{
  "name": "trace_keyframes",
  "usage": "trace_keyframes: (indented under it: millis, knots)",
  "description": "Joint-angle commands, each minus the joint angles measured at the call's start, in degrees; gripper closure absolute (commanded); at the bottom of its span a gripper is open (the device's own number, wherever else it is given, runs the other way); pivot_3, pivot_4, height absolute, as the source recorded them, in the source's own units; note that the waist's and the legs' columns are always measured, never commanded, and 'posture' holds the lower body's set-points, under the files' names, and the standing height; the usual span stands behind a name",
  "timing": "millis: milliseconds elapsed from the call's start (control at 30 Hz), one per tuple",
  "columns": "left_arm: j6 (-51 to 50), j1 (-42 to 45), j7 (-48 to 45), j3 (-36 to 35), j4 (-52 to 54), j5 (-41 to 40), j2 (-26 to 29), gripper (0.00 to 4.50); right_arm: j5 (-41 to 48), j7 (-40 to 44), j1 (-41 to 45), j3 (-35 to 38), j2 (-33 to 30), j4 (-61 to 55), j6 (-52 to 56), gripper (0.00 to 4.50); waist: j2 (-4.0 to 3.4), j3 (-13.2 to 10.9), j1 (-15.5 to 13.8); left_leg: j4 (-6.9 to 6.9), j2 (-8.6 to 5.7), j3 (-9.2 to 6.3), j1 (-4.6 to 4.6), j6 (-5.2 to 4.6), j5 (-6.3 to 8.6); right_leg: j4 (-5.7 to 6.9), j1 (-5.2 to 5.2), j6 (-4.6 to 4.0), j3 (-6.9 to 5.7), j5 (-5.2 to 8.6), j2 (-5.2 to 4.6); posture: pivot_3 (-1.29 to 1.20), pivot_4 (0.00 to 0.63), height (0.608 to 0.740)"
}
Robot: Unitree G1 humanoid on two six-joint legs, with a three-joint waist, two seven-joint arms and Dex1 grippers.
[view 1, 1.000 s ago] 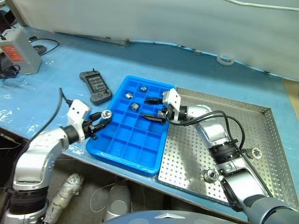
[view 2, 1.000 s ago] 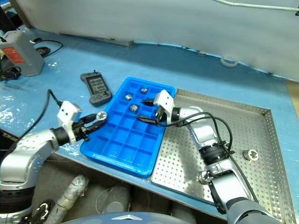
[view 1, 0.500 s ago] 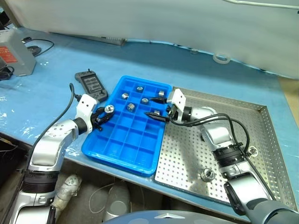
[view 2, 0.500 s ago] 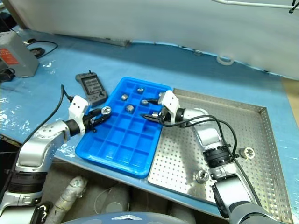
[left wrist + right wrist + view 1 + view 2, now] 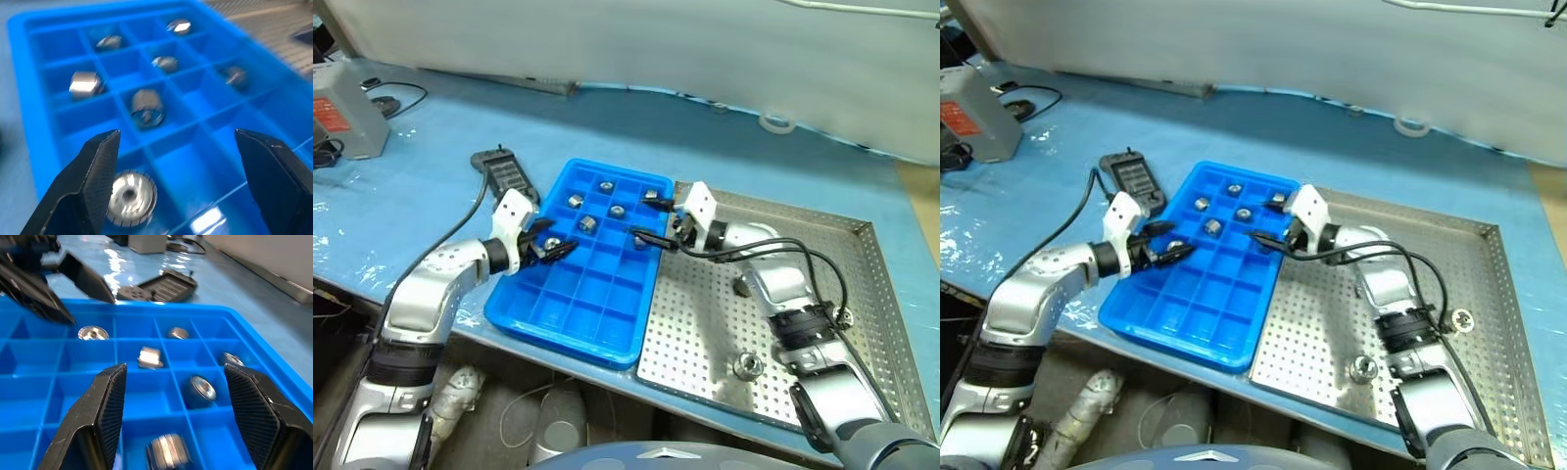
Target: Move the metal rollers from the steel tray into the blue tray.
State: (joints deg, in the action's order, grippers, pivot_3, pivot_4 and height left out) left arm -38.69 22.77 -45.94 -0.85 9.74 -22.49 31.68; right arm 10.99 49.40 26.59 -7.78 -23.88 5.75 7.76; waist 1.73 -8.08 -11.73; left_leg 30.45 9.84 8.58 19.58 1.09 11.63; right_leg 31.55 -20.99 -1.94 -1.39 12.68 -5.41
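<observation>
Bright blue plastic marks the blue tray (image 5: pixel 592 294), which lies on the light blue table cover (image 5: pixel 411 196) with its right edge against the steel tray (image 5: pixel 862 294). The left gripper (image 5: pixel 558 245) hangs over the blue tray's left side with its two black fingers spread apart and nothing between them; in the left wrist view a metal roller (image 5: pixel 130 197) sits loose in a compartment just below the left-hand finger (image 5: pixel 93 181). More metal rollers lie in the cells at the far end of the blue tray, among them one (image 5: pixel 588 224) in the second row and one (image 5: pixel 605 186) in the farthest row. The right gripper (image 5: pixel 651 220) is over the tray's far right corner, its fingers parted and empty, and the right wrist view looks between them at the filled cells. At least three rollers are in the steel tray: one (image 5: pixel 747 366) near its front edge, another (image 5: pixel 1457 319) by its right rim, both well apart from the grippers, and one partly hidden by the right arm. A dark grey controller (image 5: pixel 506 174) lies on the table just beside the blue tray's far left corner.
</observation>
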Motion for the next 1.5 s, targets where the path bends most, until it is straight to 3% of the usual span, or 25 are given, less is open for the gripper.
trace_keyframes:
  millis: [33,167,367,467,667,800,933,1000,1500]
  knots:
    - [2.84,6.03,-3.33,3.59,-2.95,0.08,-1.49,0.54,1.15,-1.96,-3.45,3.98,-2.78,-7.56,1.98,1.19,-0.08,-0.03,0.36,0.0,0.0,0.06,-0.02,-0.01,0.01,0.0,0.02,0.0,0.04,0.0,0.02,0.12,0.15,0.74]
    - [7.74,12.8,-6.53,8.26,-12.44,2.89,-4.87,0.54,1.76,-4.35,-8.33,7.47,-4.96,-11.94,3.59,1.19,-0.04,0.01,2.9,0.0,-0.04,0.07,-0.03,-0.02,0.01,-0.03,0.01,0.06,0.12,-0.03,0.04,0.04,0.15,0.74]
    - [22.21,27.52,-14.1,17.72,-38.78,10.61,-17.27,0.54,0.06,-16.18,-17.13,18.27,-4.95,-18.39,3.76,1.19,0.0,0.08,6.36,0.1,-0.07,0.16,0.05,-0.03,0.0,-0.12,-0.01,0.28,0.24,-0.13,0.03,-0.21,0.15,0.74]
    - [29.64,34.59,-14.3,18.59,-54.13,13.91,-24.76,0.54,-0.14,-20.11,-22.75,21.62,-4.71,-25.08,5.84,1.19,0.01,0.16,8.32,0.21,-0.07,0.16,0.14,-0.14,0.05,-0.31,0.05,0.44,0.23,-0.23,0.04,-0.26,0.15,0.74]
    - [37.87,43.4,-11.71,17.68,-73.94,18.76,-36.3,0.54,-1.11,-25.88,-33.15,23.0,-2.39,-37.63,10.37,1.19,-0.27,0.39,12.57,0.22,0.01,0.04,0.32,-0.63,0.13,-0.82,0.16,0.82,0.25,-0.46,0.03,-0.44,0.15,0.74]
    - [39.5,45.19,-12.27,15.95,-78.32,19.92,-38.67,0.54,-1.38,-27.86,-36.95,23.3,-1.41,-41.93,12.54,1.19,-0.48,0.51,14.95,0.27,-0.01,0.22,0.34,-1.07,0.4,-0.95,0.15,0.8,0.35,-0.44,-0.09,-0.48,0.15,0.74]
    - [40.08,45.57,-12.31,15.97,-80.43,22.38,-39.14,0.54,-1.66,-29.05,-38.64,23.3,-1.18,-43.11,13.13,1.19,-0.56,0.56,16.04,0.34,0.01,0.25,0.34,-0.88,0.49,-0.98,0.16,0.79,0.34,-0.43,-0.11,-0.49,0.15,0.74]
    - [39.45,46.04,-7.62,15.85,-82.02,24.14,-39.89,0.54,-2.08,-29.59,-38.26,22.93,-1.18,-42.33,13.12,1.19,-0.6,0.58,16.5,0.44,-0.01,0.26,0.38,-0.9,0.5,-0.99,0.15,0.79,0.34,-0.43,-0.16,-0.49,0.15,0.74]
    - [34.79,45.01,-2.6,16.45,-84.81,31.42,-43.43,0.54,-3.95,-30.71,-37.72,21.03,-0.81,-40.4,12.48,1.19,-0.73,0.64,17.3,0.88,-0.49,0.47,0.57,-2.01,0.91,-1.05,0.13,0.7,0.28,-0.39,-0.86,-0.49,0.15,0.74]
